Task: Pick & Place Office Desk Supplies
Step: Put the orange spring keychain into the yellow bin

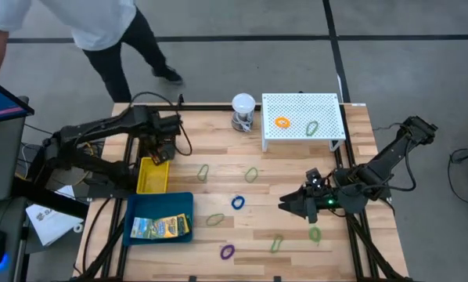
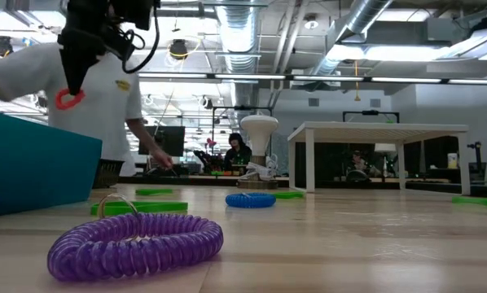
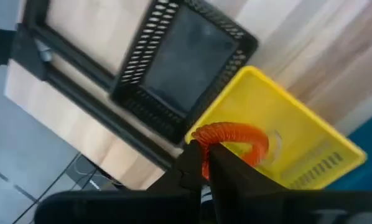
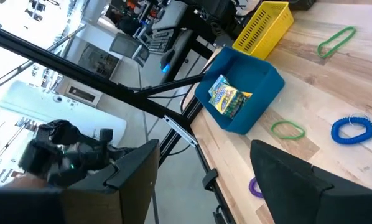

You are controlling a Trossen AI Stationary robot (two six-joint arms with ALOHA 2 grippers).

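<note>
Above the yellow bin (image 3: 285, 134), left hand (image 3: 206, 163) pinches an orange loop (image 3: 232, 142).

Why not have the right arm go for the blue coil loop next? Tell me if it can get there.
Probably yes. The right pincer hovers open over bare table beside the blue coil loop, and nothing stands between them. The left pincer is busy far off, holding an orange loop over the yellow bin.
</note>
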